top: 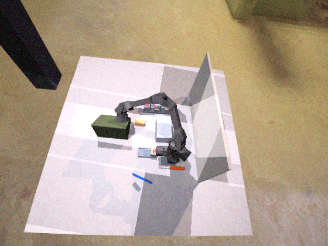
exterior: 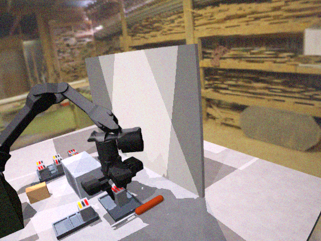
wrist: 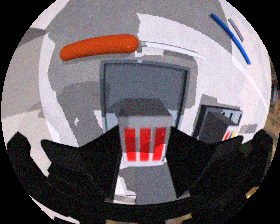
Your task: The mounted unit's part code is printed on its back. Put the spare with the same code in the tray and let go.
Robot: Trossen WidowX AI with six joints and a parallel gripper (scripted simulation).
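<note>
My gripper points down over the grey tray and is shut on a grey block with three red bars. The block stands upright inside the tray and seems to touch its floor. A block with yellow, dark and red bars stands at one end of a slotted grey base beside the tray. Several striped blocks stand in a grey rack at the back. I cannot tell which unit is the mounted one.
A pale box stands behind the tray. A red screwdriver lies along the tray's near side. A tall panel stands right. A blue rod and an orange block lie apart.
</note>
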